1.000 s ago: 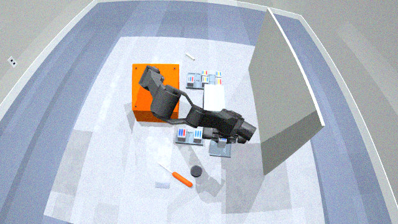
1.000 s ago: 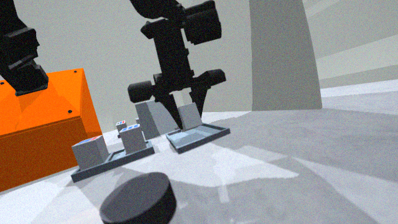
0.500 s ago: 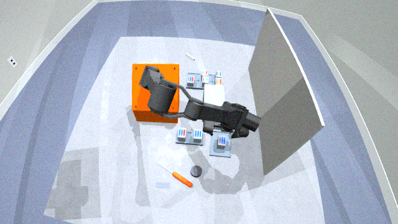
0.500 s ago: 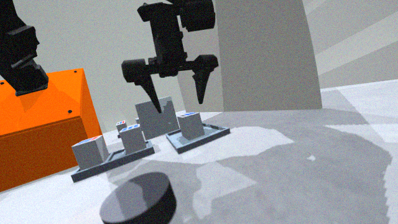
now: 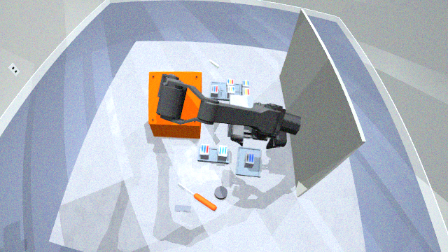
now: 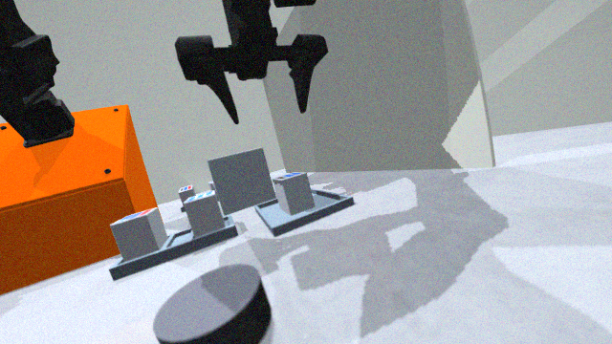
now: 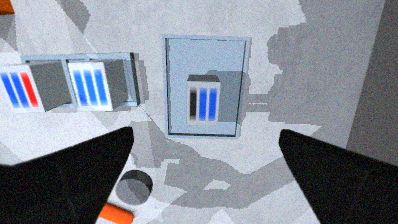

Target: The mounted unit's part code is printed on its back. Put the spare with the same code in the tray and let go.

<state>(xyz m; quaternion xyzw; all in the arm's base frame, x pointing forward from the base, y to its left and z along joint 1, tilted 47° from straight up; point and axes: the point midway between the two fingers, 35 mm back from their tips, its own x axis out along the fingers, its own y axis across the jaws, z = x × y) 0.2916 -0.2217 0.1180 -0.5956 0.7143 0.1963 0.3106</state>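
Note:
A spare cube with a black-blue-blue code stands upright in the shallow blue-grey tray. My gripper is open wide and empty. It hangs well above the tray, clear of the cube. Two more spares stand on a rack to the tray's left: one blue-blue-red, one all blue. A grey upright block stands behind the rack, its back hidden.
The arm's orange base is at the left. A tall grey panel stands close on the right. Several more coded cubes sit at the back. A dark puck and an orange screwdriver lie in front.

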